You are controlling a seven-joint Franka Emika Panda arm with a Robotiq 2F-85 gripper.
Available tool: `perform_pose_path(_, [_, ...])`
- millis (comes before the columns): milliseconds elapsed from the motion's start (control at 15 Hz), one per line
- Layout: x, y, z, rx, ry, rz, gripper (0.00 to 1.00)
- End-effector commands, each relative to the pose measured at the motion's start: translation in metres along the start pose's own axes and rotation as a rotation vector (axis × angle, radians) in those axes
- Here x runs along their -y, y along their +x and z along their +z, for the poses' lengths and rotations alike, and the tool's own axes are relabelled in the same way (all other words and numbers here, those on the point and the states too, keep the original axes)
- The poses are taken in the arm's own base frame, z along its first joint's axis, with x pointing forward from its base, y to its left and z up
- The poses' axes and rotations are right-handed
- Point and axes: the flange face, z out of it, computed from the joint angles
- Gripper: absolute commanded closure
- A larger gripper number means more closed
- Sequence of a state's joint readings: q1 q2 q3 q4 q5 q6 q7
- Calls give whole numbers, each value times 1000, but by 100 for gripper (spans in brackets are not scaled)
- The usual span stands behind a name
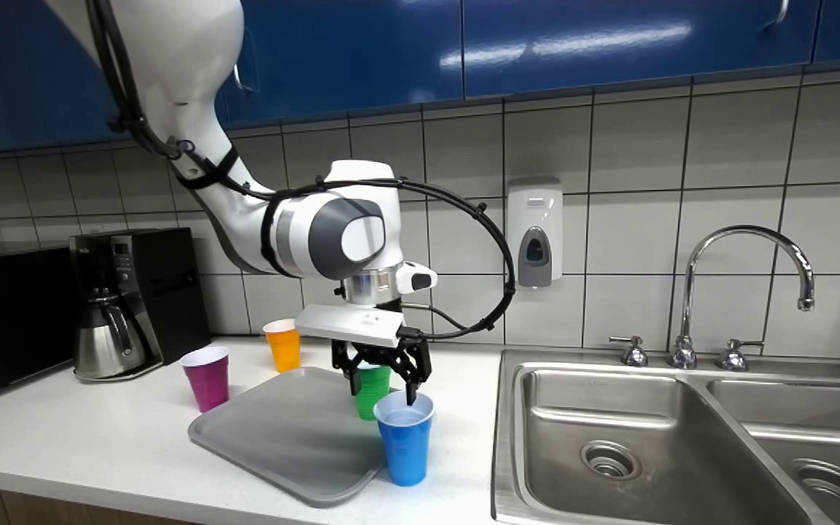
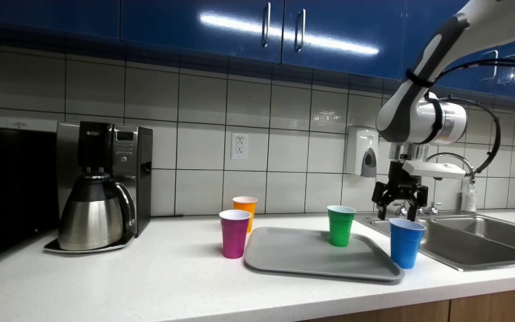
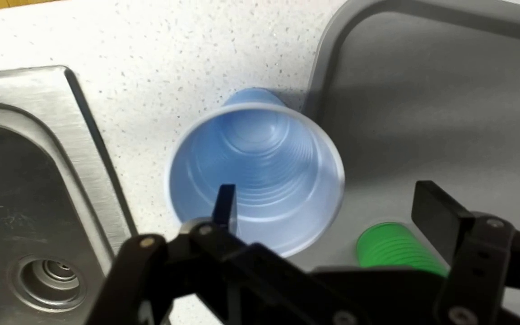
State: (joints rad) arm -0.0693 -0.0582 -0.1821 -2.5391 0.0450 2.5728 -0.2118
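Observation:
My gripper (image 1: 383,391) is open and empty, fingers pointing down, and also shows in the other views (image 2: 396,216) (image 3: 327,203). It is nearest to an upright blue cup (image 1: 407,448), at about rim height or slightly above. The cup (image 2: 406,246) stands on the counter beside the grey tray's corner. In the wrist view one finger overlaps the opening of the blue cup (image 3: 260,171); whether it touches the rim I cannot tell. A green cup (image 2: 340,228) stands upright on the tray (image 2: 293,255), partly hidden behind the gripper in an exterior view (image 1: 372,394).
A purple cup (image 2: 234,237) and an orange cup (image 2: 245,206) stand on the counter beyond the tray's far side. A steel sink (image 1: 609,408) with a faucet (image 1: 748,230) lies beside the blue cup. A coffee maker (image 2: 101,192) and soap dispenser (image 1: 534,233) are at the back.

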Motion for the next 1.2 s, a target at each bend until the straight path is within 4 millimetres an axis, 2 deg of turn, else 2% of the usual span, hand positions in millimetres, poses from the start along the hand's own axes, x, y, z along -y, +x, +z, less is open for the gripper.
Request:
perform_pose_path(0, [-7,4,5,-3,-13,-11,0])
perform_pose_path(733, [-15,6,22,20,-26,4,0])
perform_pose_path(1133, [-18,8,24,26,-28,11,0])
